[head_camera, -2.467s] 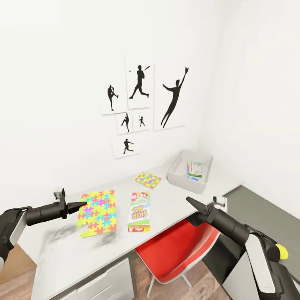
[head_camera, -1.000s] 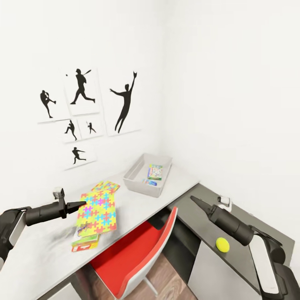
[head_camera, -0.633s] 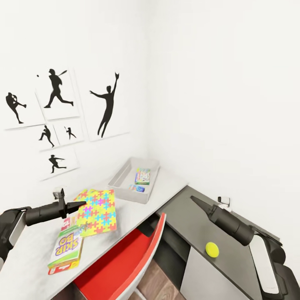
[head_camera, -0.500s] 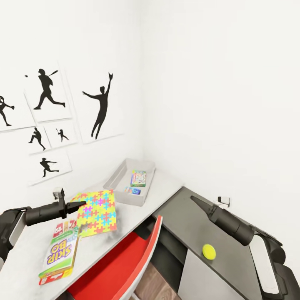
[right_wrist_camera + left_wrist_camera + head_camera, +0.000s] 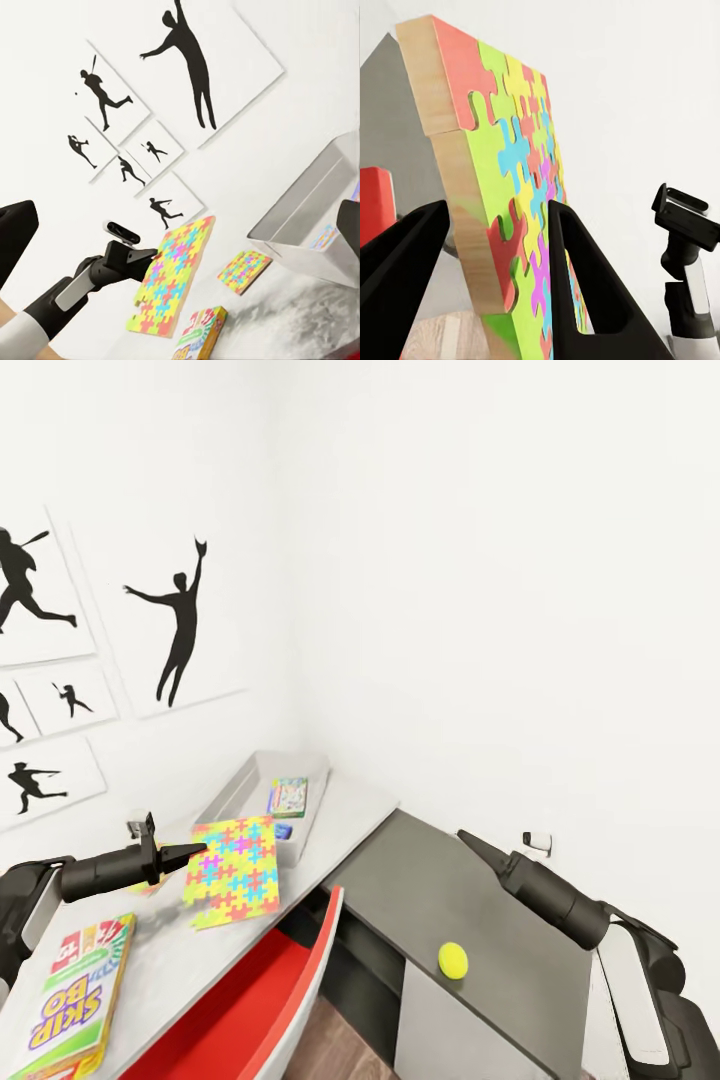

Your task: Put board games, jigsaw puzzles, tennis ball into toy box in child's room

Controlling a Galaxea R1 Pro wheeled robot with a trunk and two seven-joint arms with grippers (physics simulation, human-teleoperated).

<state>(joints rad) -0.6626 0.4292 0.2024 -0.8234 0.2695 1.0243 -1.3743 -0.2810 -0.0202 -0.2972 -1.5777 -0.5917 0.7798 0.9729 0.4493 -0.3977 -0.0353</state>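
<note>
Left gripper [image 5: 499, 247]: fingers clamped on the edge of a multicoloured wooden jigsaw puzzle board [image 5: 233, 870], held off the pale grey table [image 5: 170, 950], centre-left of the head view. Right gripper [image 5: 466, 842]: empty, fingers spread wide open, lower right. Grey rectangular toy box [image 5: 240, 785] lies behind the puzzle. Yellow-green tennis ball [image 5: 453, 960] rests on the dark grey desk [image 5: 440, 890], lower centre. Skip-Bo board game box [image 5: 70, 1000] lies lower left.

Puzzle [image 5: 502, 202]: wood edge, matt colour top. Fingers [image 5: 585, 285] matt black plastic. Table [image 5: 350, 810] smooth pale grey, dark part matt. Toy box [image 5: 235, 790] grey plastic. Ball [image 5: 453, 960] fuzzy-looking yellow. Chair [image 5: 250, 1000] glossy red.
</note>
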